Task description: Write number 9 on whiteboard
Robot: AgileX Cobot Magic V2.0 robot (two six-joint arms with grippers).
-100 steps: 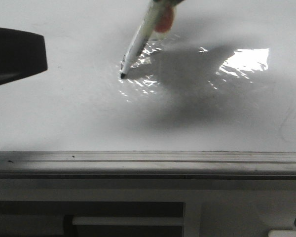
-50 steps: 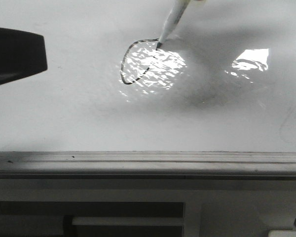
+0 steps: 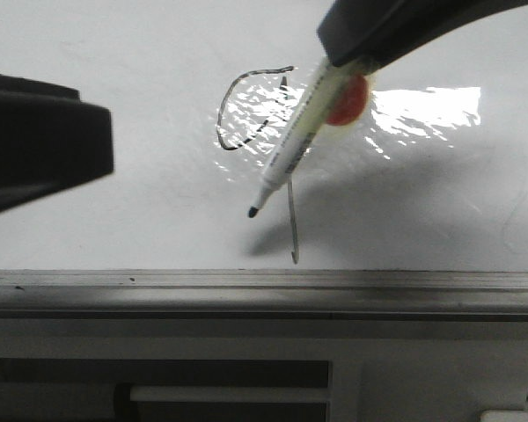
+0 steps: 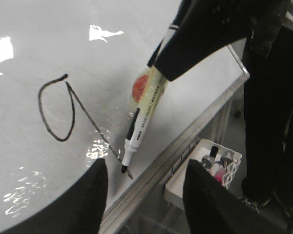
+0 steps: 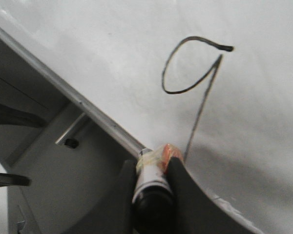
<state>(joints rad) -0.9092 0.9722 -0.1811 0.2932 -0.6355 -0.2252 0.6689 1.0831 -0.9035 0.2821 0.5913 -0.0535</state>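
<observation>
The right gripper (image 3: 348,75), entering from the upper right of the front view, is pinched tight on a marker (image 3: 299,136), its dark fingers (image 5: 185,195) pressed against the barrel where tape and an orange pad wrap it. The marker slants down toward the lower left, and its black tip sits just left of the long stroke, seemingly lifted a little off the surface, though contact cannot be ruled out.

Half a second ago only a curved loop was drawn and the tip was at the loop's upper right. Now a long straight stem runs from that spot down toward the grey edge rail (image 3: 264,286), so the number 9 (image 3: 286,176) reads as complete: open loop in the upper middle of the front frame over the glare patch, stem ending just above the rail. The tip has come away from the stem's end, which suggests the writing stroke is finished.

The left gripper (image 4: 144,195) shows its two dark fingers spread apart, holding nothing, at the bottom of its wrist view; in the front view it has grown larger at the left edge. The whiteboard (image 3: 141,229) carries no other marks.

To my eye, passing the marker to the left gripper remains.
</observation>
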